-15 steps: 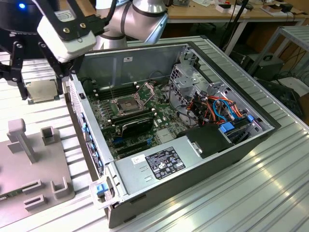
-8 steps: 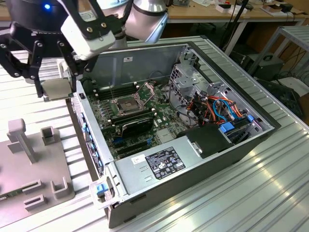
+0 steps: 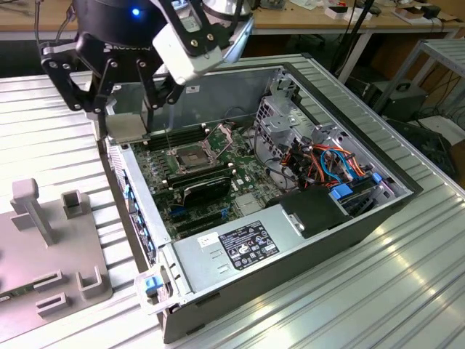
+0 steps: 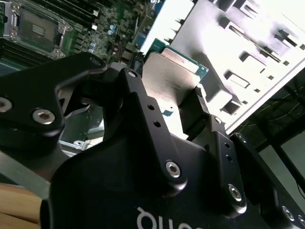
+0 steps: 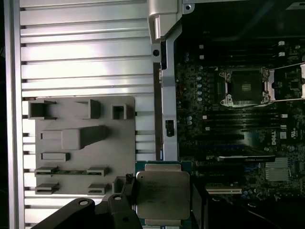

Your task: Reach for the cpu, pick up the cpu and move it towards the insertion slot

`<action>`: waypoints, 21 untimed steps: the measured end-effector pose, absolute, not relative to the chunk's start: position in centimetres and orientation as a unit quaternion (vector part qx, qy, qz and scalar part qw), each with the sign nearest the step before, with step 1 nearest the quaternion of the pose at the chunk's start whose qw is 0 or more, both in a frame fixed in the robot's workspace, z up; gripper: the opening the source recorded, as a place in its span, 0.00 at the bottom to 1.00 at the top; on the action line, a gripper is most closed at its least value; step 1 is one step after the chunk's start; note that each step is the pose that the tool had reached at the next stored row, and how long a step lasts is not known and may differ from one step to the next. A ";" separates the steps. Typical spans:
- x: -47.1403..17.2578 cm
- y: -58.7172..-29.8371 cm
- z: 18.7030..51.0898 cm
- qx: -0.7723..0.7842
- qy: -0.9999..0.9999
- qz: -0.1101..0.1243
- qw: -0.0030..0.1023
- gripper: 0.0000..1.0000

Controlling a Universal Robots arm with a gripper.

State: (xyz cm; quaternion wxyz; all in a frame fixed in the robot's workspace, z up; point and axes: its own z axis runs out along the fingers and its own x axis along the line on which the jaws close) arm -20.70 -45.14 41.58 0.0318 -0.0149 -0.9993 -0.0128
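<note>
My gripper [image 3: 123, 109] hangs above the open computer case's rim, at the exterior view's upper left. It is shut on the cpu [image 3: 129, 129], a thin pale silver-beige square held flat between the black fingers [image 5: 127, 190]. Both wrist views show the cpu [image 5: 163, 194] [image 4: 167, 78] clamped at its two side edges, over the case wall. The insertion slot [image 3: 190, 156] is a square socket with a dark centre and shiny metal brackets, its frame swung open. It lies on the motherboard, apart from the cpu, toward the exterior view's right, and shows in both wrist views [image 5: 245, 88] [image 4: 35, 26].
A grey fixture plate [image 3: 43, 247] with pegs and pockets lies on the ribbed table left of the case in the exterior view. Inside the case are long memory slots [image 3: 182, 138], a black ribbed block [image 3: 207, 187], a drive cage [image 3: 287, 120], cables and a power supply [image 3: 240, 243].
</note>
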 end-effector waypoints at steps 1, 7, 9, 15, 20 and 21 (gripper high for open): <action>-19.9 -45.1 41.6 -0.015 -0.999 -0.013 0.032 0.55; -17.6 -45.1 41.5 -0.015 -0.999 -0.012 0.032 0.55; -16.9 -45.1 41.4 -0.015 -0.999 -0.012 0.032 0.55; -14.6 -45.1 41.4 -0.015 -0.999 -0.012 0.032 0.55; -13.2 -45.1 41.1 -0.015 -0.999 -0.011 0.031 0.55; -12.9 -45.0 41.0 -0.015 -0.999 -0.010 0.028 0.55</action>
